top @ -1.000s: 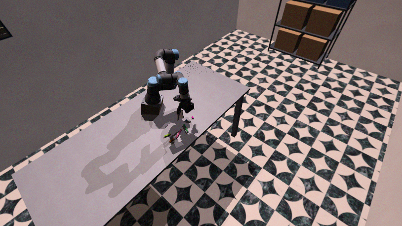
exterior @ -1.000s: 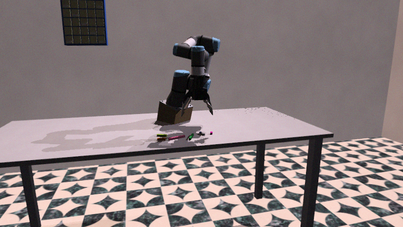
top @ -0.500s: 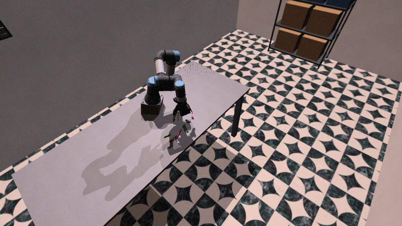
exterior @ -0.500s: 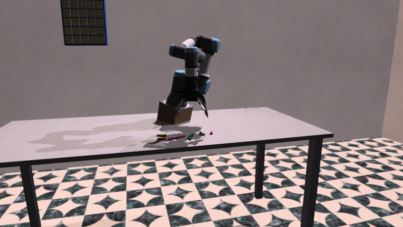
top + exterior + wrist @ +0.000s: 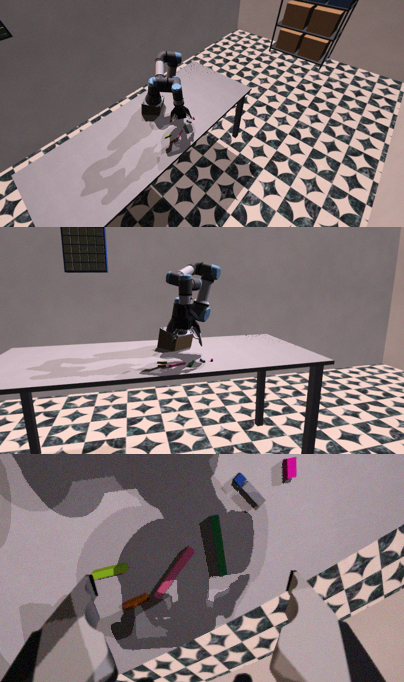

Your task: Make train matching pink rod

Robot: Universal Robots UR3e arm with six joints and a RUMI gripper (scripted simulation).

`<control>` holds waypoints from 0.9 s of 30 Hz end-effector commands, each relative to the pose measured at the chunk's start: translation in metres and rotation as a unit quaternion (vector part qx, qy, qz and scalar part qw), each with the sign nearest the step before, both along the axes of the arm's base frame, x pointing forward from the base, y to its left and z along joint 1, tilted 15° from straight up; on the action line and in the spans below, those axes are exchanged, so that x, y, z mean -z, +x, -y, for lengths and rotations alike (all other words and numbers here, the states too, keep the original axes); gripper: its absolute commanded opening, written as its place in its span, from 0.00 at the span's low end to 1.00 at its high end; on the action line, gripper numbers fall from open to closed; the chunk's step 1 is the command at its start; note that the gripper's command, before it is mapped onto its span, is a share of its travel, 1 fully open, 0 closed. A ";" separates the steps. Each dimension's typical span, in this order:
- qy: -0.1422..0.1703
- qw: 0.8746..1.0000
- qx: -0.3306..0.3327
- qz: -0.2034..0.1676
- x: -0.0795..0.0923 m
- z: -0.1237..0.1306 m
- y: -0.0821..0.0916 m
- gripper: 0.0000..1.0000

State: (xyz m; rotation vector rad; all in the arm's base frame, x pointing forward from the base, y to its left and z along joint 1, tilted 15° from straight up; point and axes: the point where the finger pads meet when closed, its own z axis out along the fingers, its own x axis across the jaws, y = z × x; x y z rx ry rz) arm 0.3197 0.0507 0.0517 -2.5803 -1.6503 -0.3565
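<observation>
While the tool hangs wide and empty above the worktop, the rods lie left to right: lime rod, orange rod, pink rod, green rod, blue rod touching grey rod, magenta rod.

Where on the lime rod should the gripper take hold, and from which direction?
Grip the lime rod at mid-length, across its two long sides, coming straight down from above. It lies flat on the table and apart from the orange rod and pink rod, so both long sides look free for the fingers. The gripper is open and holds nothing.
</observation>
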 end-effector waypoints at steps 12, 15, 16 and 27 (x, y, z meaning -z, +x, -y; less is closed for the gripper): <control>0.029 0.982 0.182 -0.032 0.009 0.031 0.005 1.00; 0.034 0.976 0.210 -0.037 0.010 0.037 0.005 1.00; 0.035 0.974 0.219 -0.038 0.011 0.038 0.005 1.00; 0.053 0.945 0.317 -0.055 0.016 0.058 0.006 1.00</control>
